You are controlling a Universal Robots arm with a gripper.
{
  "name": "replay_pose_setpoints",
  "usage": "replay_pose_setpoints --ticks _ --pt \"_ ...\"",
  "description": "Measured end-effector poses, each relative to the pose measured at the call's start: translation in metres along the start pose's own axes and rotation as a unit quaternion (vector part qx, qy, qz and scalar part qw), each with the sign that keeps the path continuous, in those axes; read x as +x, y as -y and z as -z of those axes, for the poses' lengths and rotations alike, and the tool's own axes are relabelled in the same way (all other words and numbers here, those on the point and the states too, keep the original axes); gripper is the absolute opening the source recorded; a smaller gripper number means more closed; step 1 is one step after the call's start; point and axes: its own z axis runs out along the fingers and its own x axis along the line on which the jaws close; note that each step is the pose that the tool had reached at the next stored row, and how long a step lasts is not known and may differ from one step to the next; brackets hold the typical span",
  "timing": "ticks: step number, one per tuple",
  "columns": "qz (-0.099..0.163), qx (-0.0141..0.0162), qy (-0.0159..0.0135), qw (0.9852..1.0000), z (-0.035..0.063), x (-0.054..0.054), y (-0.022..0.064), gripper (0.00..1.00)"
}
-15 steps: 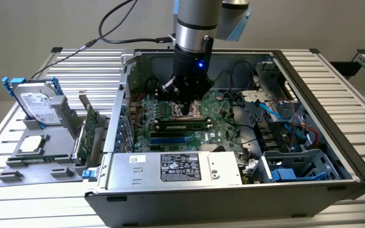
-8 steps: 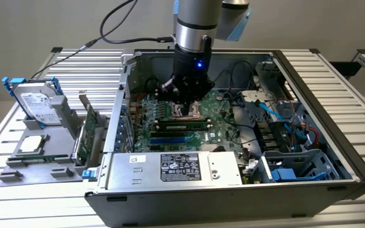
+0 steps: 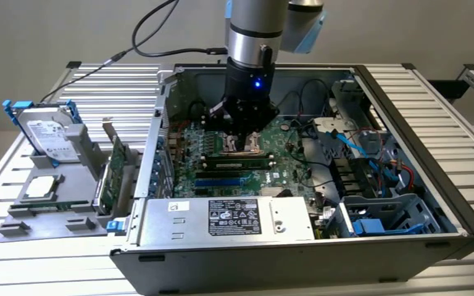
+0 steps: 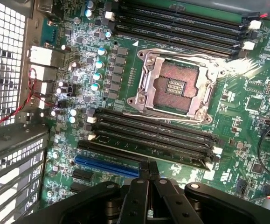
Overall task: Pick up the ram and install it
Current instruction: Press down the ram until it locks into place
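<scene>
**Clenched gripper hangs over the motherboard, RAM seated in a slot**

The arm (image 3: 253, 31) reaches straight down into the open computer case (image 3: 434, 203), which lies on its side on a slatted aluminium table (image 3: 97, 80). The gripper (image 3: 241, 137) hangs just above the motherboard (image 3: 282, 145), over the CPU socket (image 3: 242, 145). In the wrist view its fingers (image 4: 148, 175) are pressed together with nothing between them; the claw is clenched and empty.

The ram (image 3: 237, 164) lies flat along a memory slot just beside the socket, on the side toward the power supply (image 3: 229, 217), running parallel to the case's front edge. In the wrist view the same stick (image 4: 148, 148) sits in the bank of black slots (image 4: 153, 130) next to the open socket (image 4: 174, 86), between the socket and the blue expansion slot (image 4: 107, 166), with white latches at the slot ends. A second bank of slots (image 4: 181, 23) stands on the socket's far side.

Inside the case, near the corner at the exterior view's right, a blue drive cage (image 3: 381, 216) sits beside blue cables (image 3: 348, 145). On the table, toward the edge at the exterior view's left, a grey holder (image 3: 44, 213) carries an upright hard drive (image 3: 49, 135) in blue rails and a green expansion card (image 3: 118, 169) standing on edge beside the case wall.
</scene>
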Motion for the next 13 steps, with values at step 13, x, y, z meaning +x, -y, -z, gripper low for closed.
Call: replay_pose_setpoints --ticks 13 --pt "-0.063 0.0005 0.0042 0.998 0.0 0.0 0.0 0.11"
